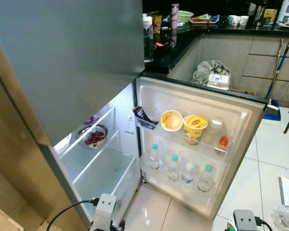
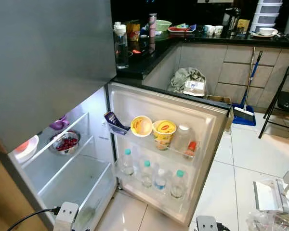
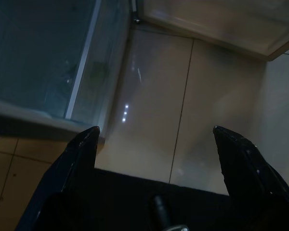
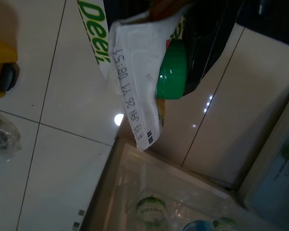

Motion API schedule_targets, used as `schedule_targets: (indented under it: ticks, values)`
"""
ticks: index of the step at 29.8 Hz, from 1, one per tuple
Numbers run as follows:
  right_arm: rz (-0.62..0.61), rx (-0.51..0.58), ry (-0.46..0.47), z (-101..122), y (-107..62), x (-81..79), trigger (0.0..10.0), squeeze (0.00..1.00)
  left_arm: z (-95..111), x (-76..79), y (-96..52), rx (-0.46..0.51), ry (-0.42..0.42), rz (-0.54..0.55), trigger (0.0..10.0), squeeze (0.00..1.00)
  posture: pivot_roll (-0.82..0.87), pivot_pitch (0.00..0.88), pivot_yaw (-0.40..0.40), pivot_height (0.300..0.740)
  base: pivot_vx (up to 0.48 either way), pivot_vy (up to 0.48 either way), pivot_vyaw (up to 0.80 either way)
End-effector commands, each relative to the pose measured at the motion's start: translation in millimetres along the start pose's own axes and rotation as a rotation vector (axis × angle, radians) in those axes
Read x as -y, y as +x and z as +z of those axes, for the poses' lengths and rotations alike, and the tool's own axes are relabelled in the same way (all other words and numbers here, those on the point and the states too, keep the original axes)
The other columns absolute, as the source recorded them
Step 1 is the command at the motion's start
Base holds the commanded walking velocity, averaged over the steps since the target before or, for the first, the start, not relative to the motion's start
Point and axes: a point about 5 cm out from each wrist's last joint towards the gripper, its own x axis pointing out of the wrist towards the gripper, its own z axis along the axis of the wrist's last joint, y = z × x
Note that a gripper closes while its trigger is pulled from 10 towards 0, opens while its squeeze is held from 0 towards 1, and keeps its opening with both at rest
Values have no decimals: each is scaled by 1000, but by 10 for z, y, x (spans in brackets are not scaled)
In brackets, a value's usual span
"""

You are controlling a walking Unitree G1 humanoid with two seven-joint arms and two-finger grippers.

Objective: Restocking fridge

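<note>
Holding a white packet (image 4: 135, 72) with a green cap clenched in the right gripper (image 4: 173, 29), low by the fridge door (image 1: 241, 125), probably heading for its shelf corner; left gripper (image 3: 154, 139) hangs released over the floor.

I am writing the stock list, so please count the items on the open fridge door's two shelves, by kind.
Water bottles, lower shelf: 4
Yellow tubs, upper shelf: 2
Blue packet, upper shelf: 1
Clear bottle with orange cap, upper shelf: 1
Clear bottle with white cap, upper shelf: 1
Total: 9
</note>
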Motion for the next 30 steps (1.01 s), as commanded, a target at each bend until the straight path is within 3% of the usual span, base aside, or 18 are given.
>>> schedule_targets:
  ticks: [1,9,30]
  values:
    - [-10,-16,14,-43,-14,0,10000,0,-35,-22,-15,-10,4,1,10000,0,-114,87,31,740,337,0,0]
    - [-12,-17,14,-51,-21,13,10000,0,-31,-7,-14,-4,6,-6,10000,0,-119,91,31,740,305,0,0]
    - [-14,-16,17,-57,-30,40,10000,0,-28,51,-7,11,3,-31,10000,0,-123,98,30,740,0,0,0]
